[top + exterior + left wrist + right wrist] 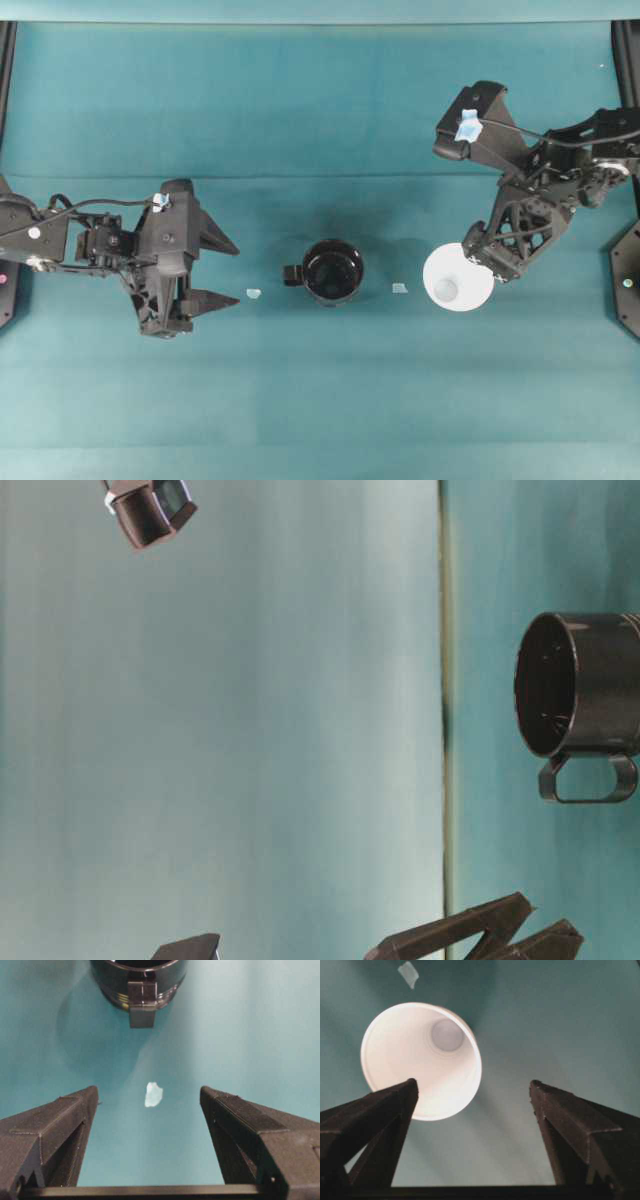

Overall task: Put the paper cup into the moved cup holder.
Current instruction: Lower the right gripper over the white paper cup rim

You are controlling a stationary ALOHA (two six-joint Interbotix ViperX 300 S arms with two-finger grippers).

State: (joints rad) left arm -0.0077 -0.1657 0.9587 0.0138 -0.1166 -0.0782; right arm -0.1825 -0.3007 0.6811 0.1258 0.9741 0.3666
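Standing upright on the teal table [320, 400], the white paper cup [458, 278] sits right of the black cup holder [332, 271], well apart from it. Over the cup hangs the right gripper [475, 1092], fingers spread wide, holding nothing. The left gripper [149, 1097] faces the holder's tab, also wide open and empty, with a pale scrap [153, 1094] just beyond its fingertips.

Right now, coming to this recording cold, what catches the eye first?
The white paper cup stands out brightest on the teal cloth, at the right, with the right hand open just above its rim. The glossy black cup holder sits empty in the middle. The left hand waits open to its left, with a scrap of tape between them.
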